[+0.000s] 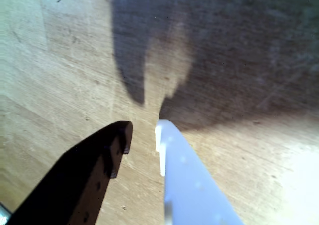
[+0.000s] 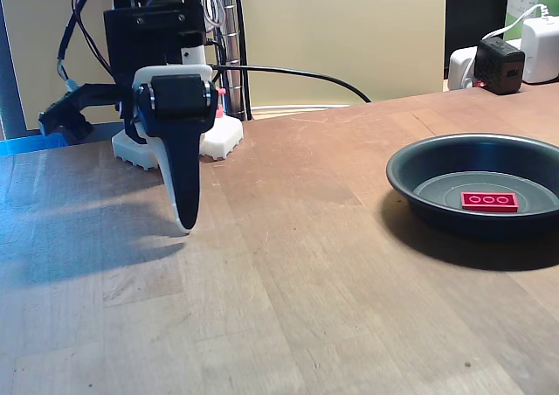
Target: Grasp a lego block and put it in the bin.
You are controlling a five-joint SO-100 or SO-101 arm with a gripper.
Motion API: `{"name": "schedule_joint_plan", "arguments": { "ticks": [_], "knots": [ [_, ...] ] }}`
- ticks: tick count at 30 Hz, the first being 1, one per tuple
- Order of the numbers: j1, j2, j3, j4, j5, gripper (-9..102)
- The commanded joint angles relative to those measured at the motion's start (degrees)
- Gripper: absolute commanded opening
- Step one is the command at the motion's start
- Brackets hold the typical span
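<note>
In the fixed view the red lego block [image 2: 489, 202] lies flat on the bottom of the bin [image 2: 417, 185], its three round hollows facing up. The bin is a shallow dark round pan at the right of the wooden table. My gripper [image 2: 186, 225] hangs far to the left of it, fingers pointing down, tips just above the tabletop. The wrist view shows the gripper [image 1: 143, 133] with a black finger [image 1: 94, 170] and a white finger [image 1: 187, 180]. A narrow gap of bare wood separates them, and nothing is held.
The arm's base [image 2: 218, 137] and its cables stand at the back left. White and black power adapters [image 2: 502, 63] sit at the back right beyond the table edge. Bare wood [image 2: 297, 264] stretches between the gripper and the bin.
</note>
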Motion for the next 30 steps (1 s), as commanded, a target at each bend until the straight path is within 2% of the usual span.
{"name": "schedule_joint_plan", "arguments": {
  "ticks": [1,9,15,23,30],
  "knots": [
    [0.4,1.1,1.3,0.2,0.4,0],
    [0.1,10.1,8.3,0.4,0.4,0],
    [0.1,14.6,8.4,4.3,0.4,0],
    [0.5,15.3,8.4,4.8,0.6,0],
    [1.0,15.4,8.4,5.4,8.6,0]
  ]
}}
